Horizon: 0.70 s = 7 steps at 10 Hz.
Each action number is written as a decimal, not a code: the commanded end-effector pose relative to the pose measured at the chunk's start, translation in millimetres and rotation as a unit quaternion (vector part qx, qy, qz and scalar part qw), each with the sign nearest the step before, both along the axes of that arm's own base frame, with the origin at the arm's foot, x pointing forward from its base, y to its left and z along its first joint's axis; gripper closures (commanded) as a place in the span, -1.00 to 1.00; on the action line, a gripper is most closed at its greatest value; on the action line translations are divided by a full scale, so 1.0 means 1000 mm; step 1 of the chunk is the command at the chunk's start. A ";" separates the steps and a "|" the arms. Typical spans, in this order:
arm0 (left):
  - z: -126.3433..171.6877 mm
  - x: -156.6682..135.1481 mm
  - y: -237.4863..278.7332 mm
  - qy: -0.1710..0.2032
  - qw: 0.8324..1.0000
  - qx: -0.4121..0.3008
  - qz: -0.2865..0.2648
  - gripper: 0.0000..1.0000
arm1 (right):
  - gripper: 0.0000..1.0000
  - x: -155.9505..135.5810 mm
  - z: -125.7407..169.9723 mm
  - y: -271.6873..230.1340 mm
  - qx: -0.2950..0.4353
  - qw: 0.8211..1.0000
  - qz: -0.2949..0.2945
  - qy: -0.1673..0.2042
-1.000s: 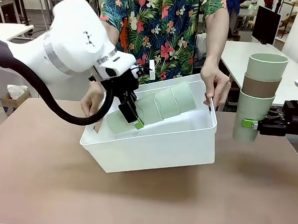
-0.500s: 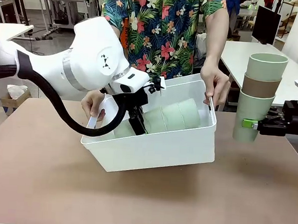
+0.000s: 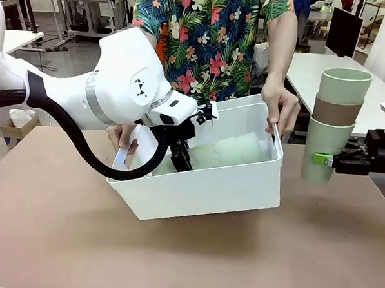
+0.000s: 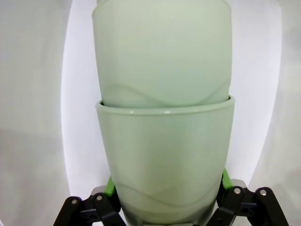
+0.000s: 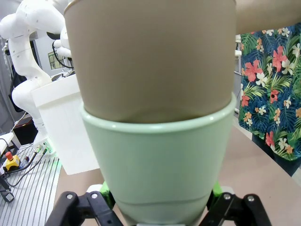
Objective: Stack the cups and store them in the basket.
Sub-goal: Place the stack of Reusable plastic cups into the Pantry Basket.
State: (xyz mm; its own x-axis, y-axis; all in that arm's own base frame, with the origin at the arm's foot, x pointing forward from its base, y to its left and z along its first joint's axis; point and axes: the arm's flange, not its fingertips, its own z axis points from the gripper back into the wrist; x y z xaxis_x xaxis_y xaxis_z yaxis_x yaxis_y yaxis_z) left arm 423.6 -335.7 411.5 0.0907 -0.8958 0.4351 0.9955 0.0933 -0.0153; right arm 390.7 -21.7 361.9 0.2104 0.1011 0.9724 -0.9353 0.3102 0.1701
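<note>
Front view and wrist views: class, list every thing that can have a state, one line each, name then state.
basket, tilted, held at both ends by the person's hands.
mint cup stack, nested, lying sideways inside the basket.
mixed cup stack, nested, upright, held off the table.
left end effector, open around the mint cup stack.
right end effector, shut on the mixed cup stack.

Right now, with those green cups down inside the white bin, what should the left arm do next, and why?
Probably lift the open left gripper out of the basket. It is open around the base of the mint-green cup stack, which lies on its side inside the white basket held tilted by the person's hands. Whether the stack touches the bottom is hidden.
</note>
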 end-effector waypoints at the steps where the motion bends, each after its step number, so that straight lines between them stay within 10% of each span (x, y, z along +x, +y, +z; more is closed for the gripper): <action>1: 0.003 -0.007 0.003 0.001 1.000 -0.020 -0.006 -1.00 | -0.71 0.000 0.004 0.000 0.000 1.000 -0.001 -0.006; 7: 0.071 -0.012 0.050 0.017 0.998 -0.059 -0.017 -1.00 | -0.71 0.000 0.004 0.000 0.000 1.000 -0.001 -0.006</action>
